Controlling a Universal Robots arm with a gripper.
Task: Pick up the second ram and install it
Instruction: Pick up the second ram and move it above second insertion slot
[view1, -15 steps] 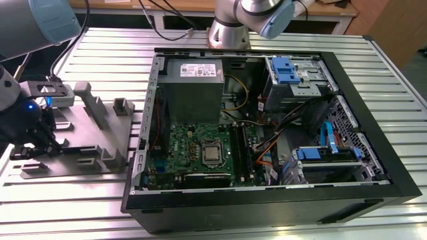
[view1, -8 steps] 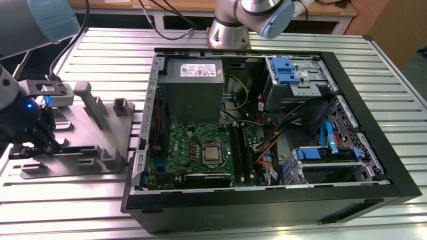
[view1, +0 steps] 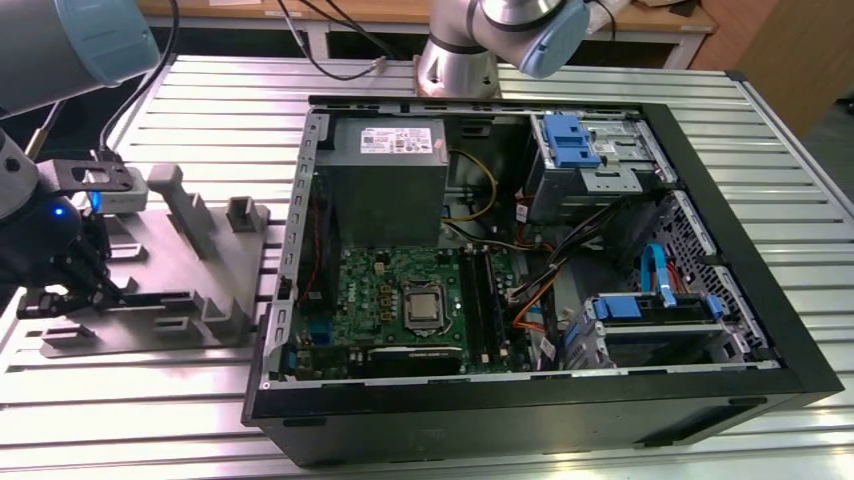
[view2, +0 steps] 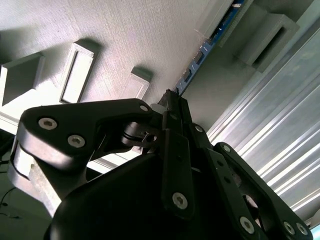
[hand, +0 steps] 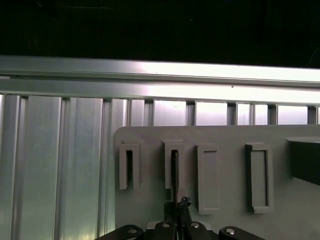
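Observation:
The second ram (view2: 210, 42) is a thin blue-green stick seen edge-on, standing in a slot of the grey holder plate (view2: 125, 35). In the first wrist view its dark edge (hand: 175, 167) runs down one of the plate's (hand: 225, 137) raised slots. My gripper (view2: 170, 102) has its black fingers drawn together on the near end of the stick, and its fingertips (hand: 176, 207) meet around that edge. In the exterior view the gripper (view1: 83, 285) hangs low over the grey holder (view1: 200, 265), at the exterior view's left, well away from the open computer case (view1: 747, 300).
The case lies open on a ribbed metal table (view1: 200, 110), with the green motherboard (view1: 400, 300), a grey power-supply box (view1: 387, 160), cable bundles (view1: 561, 260) and blue-tabbed drive cages (view1: 641, 310) inside. Several more raised slots and posts (view1: 180, 195) stand on the holder.

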